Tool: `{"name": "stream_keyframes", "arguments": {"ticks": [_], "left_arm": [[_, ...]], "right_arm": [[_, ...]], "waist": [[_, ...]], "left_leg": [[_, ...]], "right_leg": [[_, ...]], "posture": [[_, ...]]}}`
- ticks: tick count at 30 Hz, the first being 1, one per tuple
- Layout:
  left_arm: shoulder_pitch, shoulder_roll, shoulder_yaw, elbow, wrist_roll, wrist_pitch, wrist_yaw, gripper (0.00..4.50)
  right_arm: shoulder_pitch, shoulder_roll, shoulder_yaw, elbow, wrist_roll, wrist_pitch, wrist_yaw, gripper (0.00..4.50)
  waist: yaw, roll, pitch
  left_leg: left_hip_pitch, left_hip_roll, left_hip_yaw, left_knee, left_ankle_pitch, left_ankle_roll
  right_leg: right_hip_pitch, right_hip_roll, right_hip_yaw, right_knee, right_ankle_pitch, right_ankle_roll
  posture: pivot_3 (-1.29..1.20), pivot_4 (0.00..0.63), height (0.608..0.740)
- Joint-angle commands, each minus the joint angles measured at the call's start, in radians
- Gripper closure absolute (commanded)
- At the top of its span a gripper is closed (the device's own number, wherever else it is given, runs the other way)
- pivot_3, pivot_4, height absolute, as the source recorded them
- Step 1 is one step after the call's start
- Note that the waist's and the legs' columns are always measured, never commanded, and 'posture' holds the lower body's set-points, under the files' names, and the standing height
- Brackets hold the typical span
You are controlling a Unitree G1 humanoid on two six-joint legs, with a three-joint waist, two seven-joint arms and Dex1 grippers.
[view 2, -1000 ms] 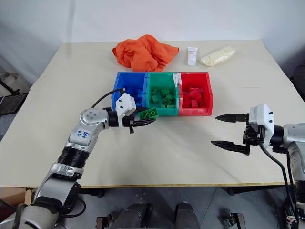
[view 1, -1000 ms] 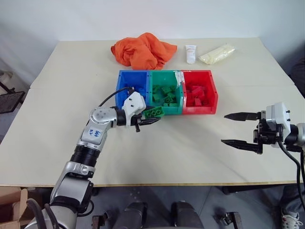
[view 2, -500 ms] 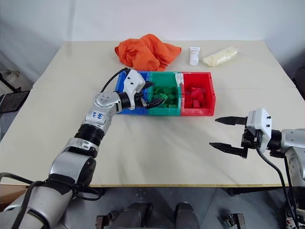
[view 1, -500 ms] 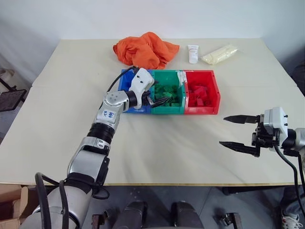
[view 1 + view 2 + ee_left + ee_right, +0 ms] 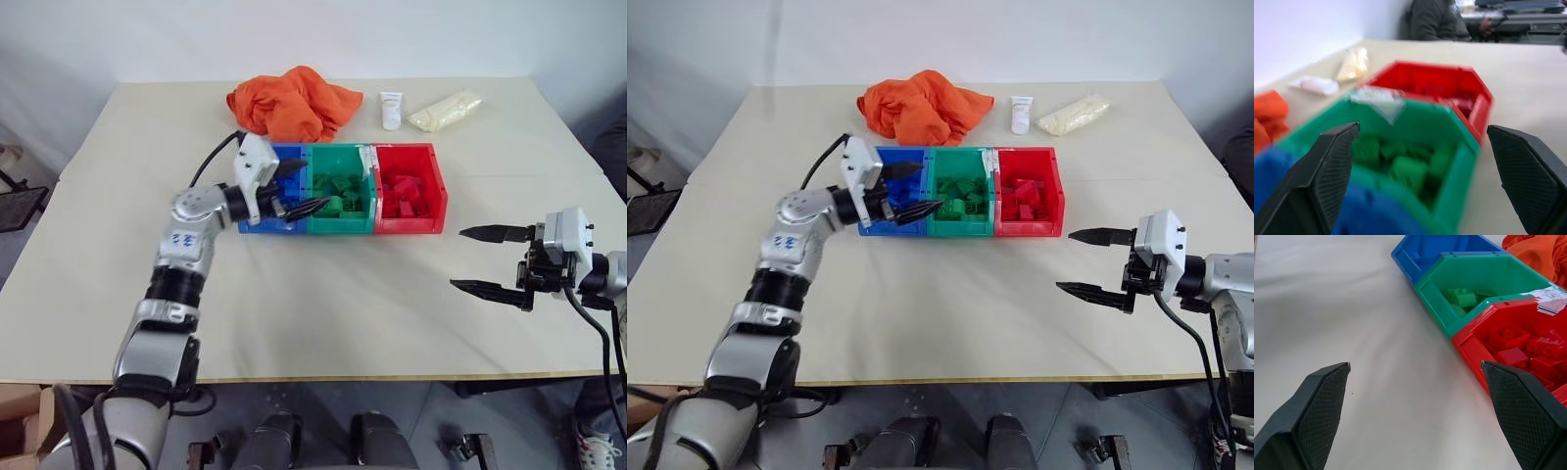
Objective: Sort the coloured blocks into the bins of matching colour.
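Nearest, at the right edge, the right gripper (image 5: 482, 261) gapes wide, empty. Mid-frame, the left gripper (image 5: 297, 186) — spread, holding nothing — hovers over the blue bin (image 5: 257, 223); green blocks (image 5: 341, 192) fill the green bin (image 5: 339, 224) — 3 joined bins.

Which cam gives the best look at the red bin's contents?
Right wrist view: the red bin is close, its red blocks sharp with studs visible. Both eye views show it whole but small. Left wrist view shows it blurred behind the green bin.
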Motion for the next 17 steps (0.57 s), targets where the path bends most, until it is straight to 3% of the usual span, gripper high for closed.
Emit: {"name": "stream_keyframes", "arguments": {"ticks": [1,7,17], "left_arm": [[0.115,0.144,0.060,-0.132,-0.059,0.062,-0.108,0.05],[0.352,0.322,0.212,-0.173,-0.094,-0.007,-0.151,0.05],[0.406,0.373,0.289,-0.139,-0.136,-0.028,-0.168,0.05]], "right_arm": [[-0.029,-0.016,-0.007,0.039,-0.015,-0.029,0.028,0.00],[-0.104,-0.026,0.015,0.147,-0.056,-0.056,0.059,0.00],[-0.189,-0.023,0.033,0.289,-0.105,-0.092,0.097,0.00]], "waist": [[-0.005,0.000,0.000],[-0.005,0.001,0.000],[0.018,0.001,0.000]], "left_leg": [[0.001,0.000,0.000,-0.001,0.000,0.000],[0.001,0.000,-0.001,-0.001,0.000,0.000],[0.001,-0.002,-0.002,-0.001,-0.001,0.001]], "right_leg": [[0.000,0.000,0.002,0.000,0.000,0.000],[0.000,0.000,0.004,-0.003,0.000,0.000],[0.000,-0.001,0.004,-0.003,0.000,-0.001]], "posture": [[0.00,0.150,0.740],[0.00,0.150,0.740],[0.00,0.150,0.740]]}}
